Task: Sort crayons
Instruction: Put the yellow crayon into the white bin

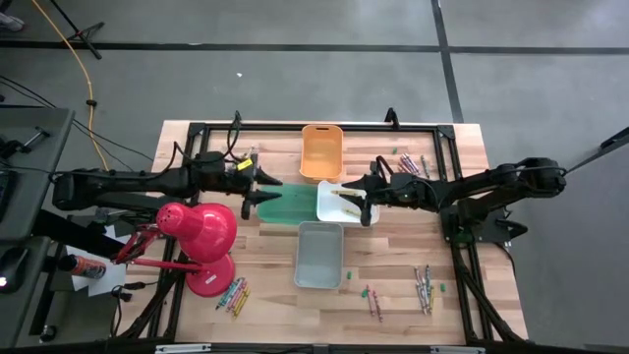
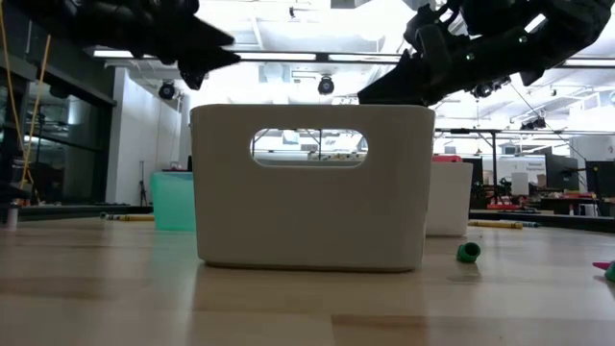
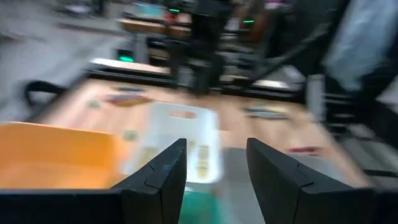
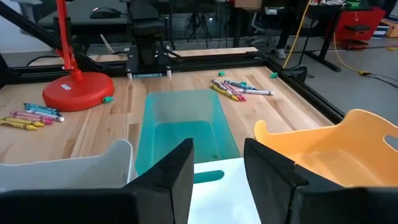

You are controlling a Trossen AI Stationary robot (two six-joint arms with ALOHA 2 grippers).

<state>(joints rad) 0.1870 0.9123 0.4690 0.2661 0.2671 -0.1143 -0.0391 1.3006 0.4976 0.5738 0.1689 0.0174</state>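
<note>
Crayons (image 1: 424,288) lie as thin mixed-colour sticks in loose clusters on the table (image 1: 472,147) — near the front right, the front left by the lamp (image 1: 200,241), and the back right corner. A few rest in the white bin (image 1: 356,211).

The left wrist view is blurred; individual crayon colours cannot be read there.

Four bins sit mid-table: orange (image 1: 321,151), green (image 1: 285,205), white, grey (image 1: 319,255). The left gripper (image 1: 263,185) hangs over the green bin, fingers apart. The right gripper (image 1: 352,194) hangs over the white bin, fingers apart, empty.
</note>
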